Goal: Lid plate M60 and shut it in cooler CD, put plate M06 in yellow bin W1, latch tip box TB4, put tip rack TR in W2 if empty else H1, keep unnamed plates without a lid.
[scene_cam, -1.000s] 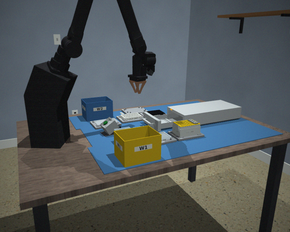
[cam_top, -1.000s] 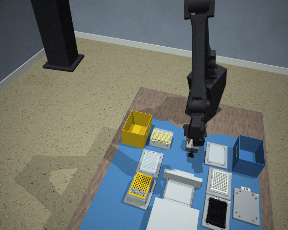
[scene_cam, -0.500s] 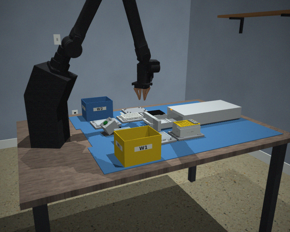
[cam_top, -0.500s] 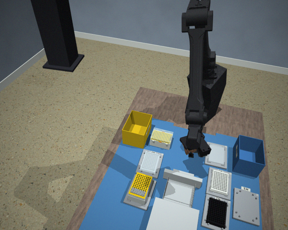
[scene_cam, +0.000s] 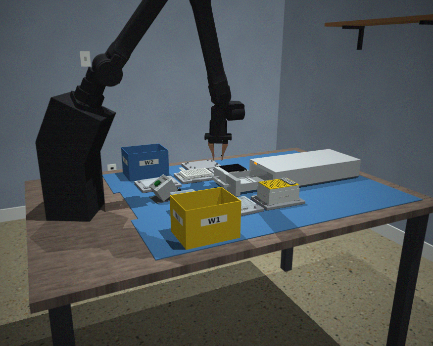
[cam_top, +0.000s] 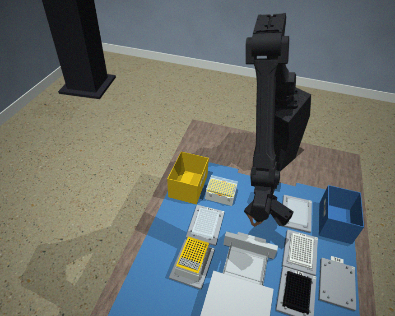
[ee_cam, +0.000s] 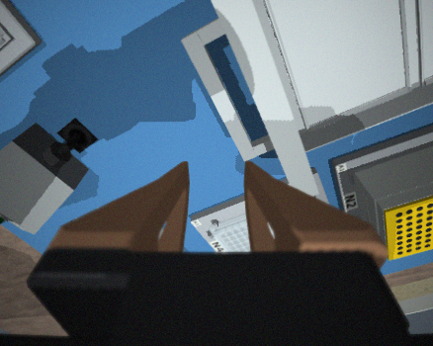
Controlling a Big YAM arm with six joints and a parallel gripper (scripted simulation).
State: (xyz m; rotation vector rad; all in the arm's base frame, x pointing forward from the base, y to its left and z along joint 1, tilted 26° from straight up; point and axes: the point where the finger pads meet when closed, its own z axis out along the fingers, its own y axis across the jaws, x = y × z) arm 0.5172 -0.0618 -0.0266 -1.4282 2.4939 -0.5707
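My gripper [cam_top: 257, 222] is partly open and empty, pointing down above the mat just behind the front panel of cooler CD's open drawer [cam_top: 247, 258]. It also shows in the side view [scene_cam: 216, 151] and the wrist view [ee_cam: 216, 170]. The clear plate on N4 [cam_top: 206, 222] lies to its left and shows between my fingers in the wrist view [ee_cam: 225, 232]. The white plate on N3 [cam_top: 301, 249] has no lid. The lid [cam_top: 298, 211] lies in the lid park. Tip box TB4 [cam_top: 221, 188] stands beside yellow bin W1 [cam_top: 188, 176]. Tip rack TR [cam_top: 192, 255] holds grey tips at one end.
Blue bin W2 [cam_top: 342, 212] stands at the right. A black plate [cam_top: 296, 292] sits on N1, beside the bare nest H1 [cam_top: 338, 284]. CD's grey housing [cam_top: 238, 295] is at the front. The DONE key box [scene_cam: 160, 185] sits tilted behind W1.
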